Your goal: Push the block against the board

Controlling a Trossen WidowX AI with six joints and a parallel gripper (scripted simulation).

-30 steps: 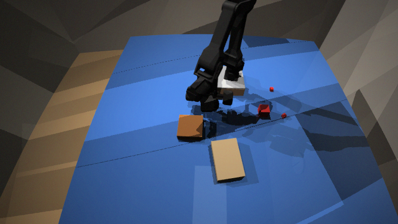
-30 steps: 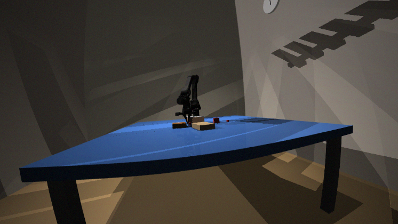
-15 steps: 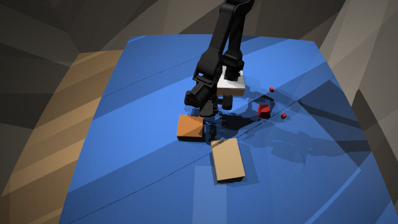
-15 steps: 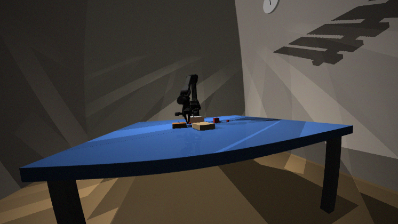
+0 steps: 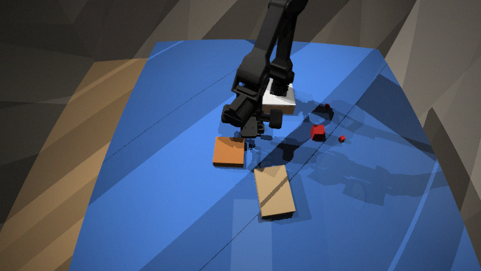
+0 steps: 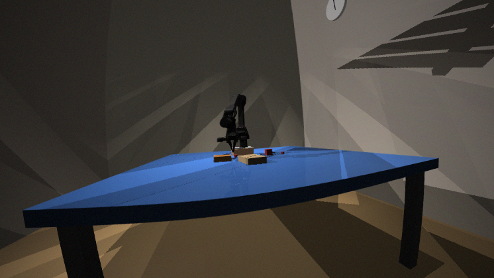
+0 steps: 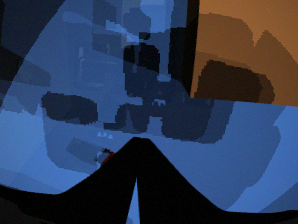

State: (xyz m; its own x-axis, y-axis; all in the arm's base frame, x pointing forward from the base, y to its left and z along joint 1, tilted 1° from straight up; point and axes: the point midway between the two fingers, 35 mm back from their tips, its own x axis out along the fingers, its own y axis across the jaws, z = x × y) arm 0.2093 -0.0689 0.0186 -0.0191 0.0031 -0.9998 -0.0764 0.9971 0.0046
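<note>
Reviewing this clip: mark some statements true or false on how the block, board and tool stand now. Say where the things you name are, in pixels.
1. The orange block (image 5: 228,150) (image 6: 222,158) (image 7: 250,45) already touches the tan board (image 5: 274,190) (image 6: 253,159). False: a gap of blue table (image 5: 151,202) (image 6: 193,186) separates them.
2. The tool (image 7: 140,145) is closed with nothing in it. True.
3. In the top view, the board lies turned relative to the block. True.
4. The large red cube (image 5: 317,132) (image 6: 268,151) sits on top of the board. False: it rests on the table, apart from the board.
5. The table is green. False: it is blue.
</note>
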